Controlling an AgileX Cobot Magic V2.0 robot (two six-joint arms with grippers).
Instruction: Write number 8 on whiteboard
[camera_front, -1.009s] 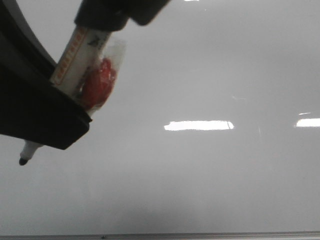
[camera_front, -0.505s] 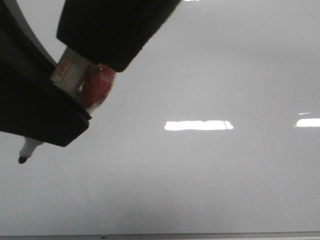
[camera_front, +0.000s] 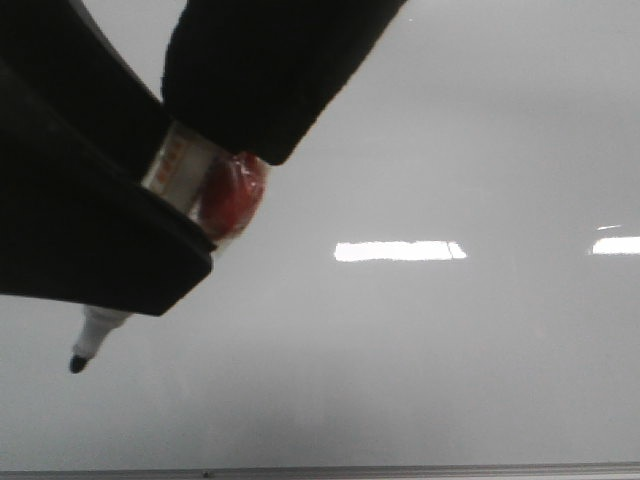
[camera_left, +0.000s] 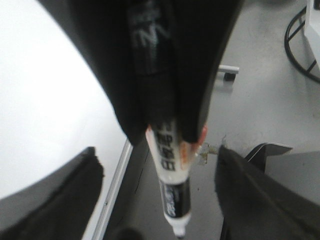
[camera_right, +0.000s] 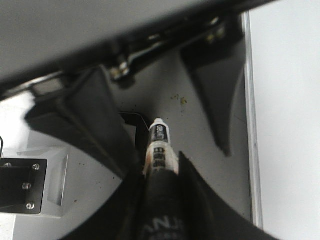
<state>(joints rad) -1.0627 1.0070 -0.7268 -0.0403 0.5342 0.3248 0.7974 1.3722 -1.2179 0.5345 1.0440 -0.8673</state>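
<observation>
Mostly bare whiteboard (camera_front: 450, 150) rt of marker (camera_front: 100, 335)

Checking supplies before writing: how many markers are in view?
1: the marker, held by the right gripper in front of the whiteboard. Others may be hidden.

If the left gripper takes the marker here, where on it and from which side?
On the marker, probably the bare black-banded barrel between the right gripper and the tip. It sticks straight out of those shut fingers, and the open left gripper straddles it, so close in across its width.
</observation>
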